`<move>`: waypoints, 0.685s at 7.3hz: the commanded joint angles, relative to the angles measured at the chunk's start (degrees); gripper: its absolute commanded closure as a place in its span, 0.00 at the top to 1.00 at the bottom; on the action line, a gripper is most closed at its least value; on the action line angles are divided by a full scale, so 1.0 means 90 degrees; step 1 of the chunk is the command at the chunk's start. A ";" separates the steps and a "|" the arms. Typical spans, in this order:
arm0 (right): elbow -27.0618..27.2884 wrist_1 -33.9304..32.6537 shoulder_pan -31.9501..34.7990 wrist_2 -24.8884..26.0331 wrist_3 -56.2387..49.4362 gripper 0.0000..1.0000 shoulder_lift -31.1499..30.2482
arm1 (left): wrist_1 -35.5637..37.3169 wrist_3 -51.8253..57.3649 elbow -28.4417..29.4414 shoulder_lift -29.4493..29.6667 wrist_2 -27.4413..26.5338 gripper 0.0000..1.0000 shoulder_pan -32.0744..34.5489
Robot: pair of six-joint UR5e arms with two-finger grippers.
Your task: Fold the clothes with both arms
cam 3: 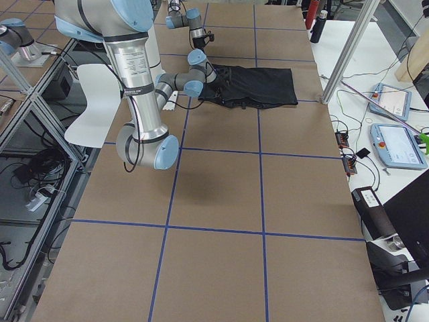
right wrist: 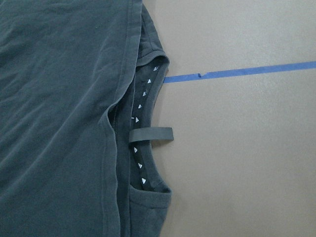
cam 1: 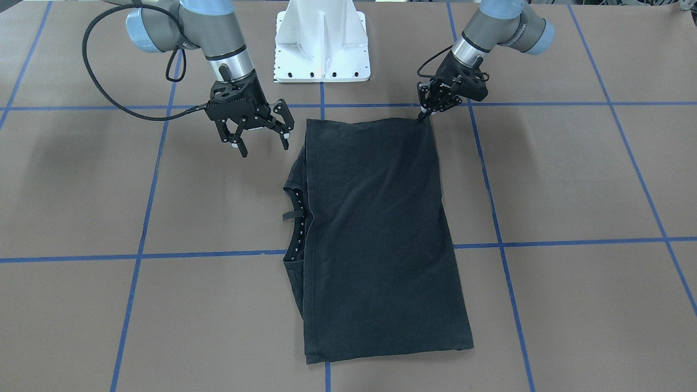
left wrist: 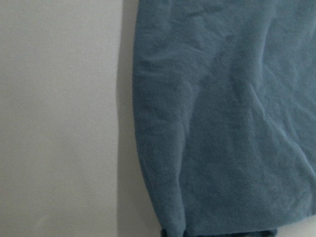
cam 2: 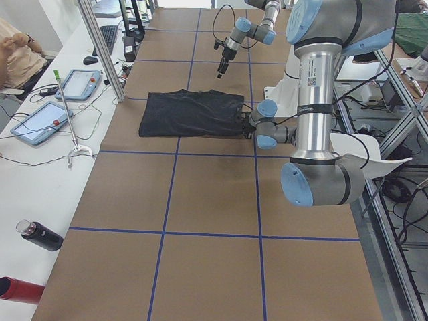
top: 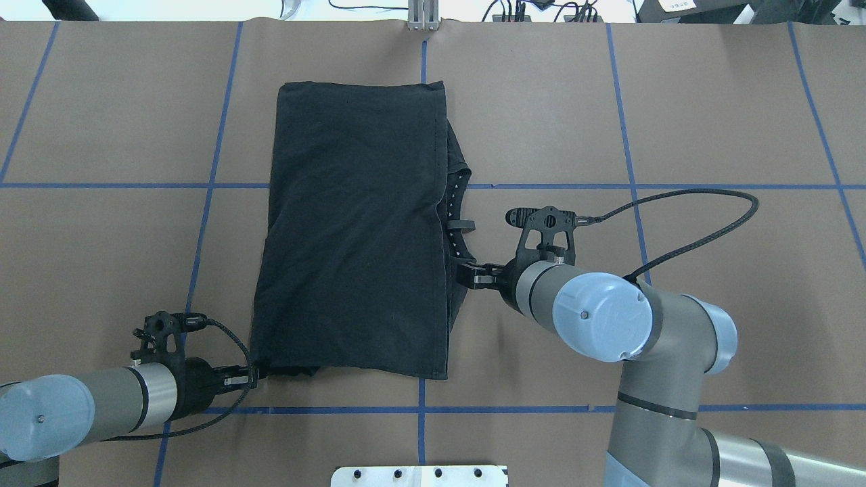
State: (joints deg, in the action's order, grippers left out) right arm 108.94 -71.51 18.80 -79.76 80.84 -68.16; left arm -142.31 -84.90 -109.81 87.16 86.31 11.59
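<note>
Right claw [cam 1: 264, 148]: upper left of your front view, fingers spread wide, gripping nothing (just off the T-shirt).
T-shirt [cam 1: 375, 234]: folded, flat on the surface [cam 1: 572, 179], centre frame.
Left claw [cam 1: 423, 114]: upper right, pinched closed on the T-shirt's top corner.

Bright, even light falls from above. On the table [cam 1: 81, 305] the right arm [cam 1: 212, 30] and the left arm [cam 1: 506, 27] cast only soft, blurred shadows. The T-shirt [cam 1: 375, 228] reads as near-flat black in the wide views, its creases faint. The left wrist view is washed out, blue-tinted and soft; the right wrist view is sharp, with true colour.
</note>
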 commanded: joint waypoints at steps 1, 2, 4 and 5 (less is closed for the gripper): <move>-0.0345 -0.0043 -0.0524 0.0782 0.1198 0.94 0.0189 | -0.0008 0.0000 -0.0005 0.0042 0.0000 0.00 0.0001; -0.0685 -0.0062 -0.0642 0.1018 0.1725 0.86 0.0480 | 0.0002 0.0000 -0.0005 0.0042 0.0000 0.00 0.0001; -0.1341 -0.0063 -0.0702 0.1283 0.2479 0.76 0.0980 | 0.0002 0.0000 0.0004 0.0051 0.0000 0.00 0.0001; -0.1333 -0.0063 -0.0702 0.1274 0.2917 0.73 0.1039 | 0.0002 0.0000 0.0004 0.0061 0.0000 0.00 0.0001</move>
State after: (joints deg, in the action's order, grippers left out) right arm 98.16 -72.05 12.64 -68.79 102.29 -60.20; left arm -142.30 -84.90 -109.82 87.63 86.31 11.60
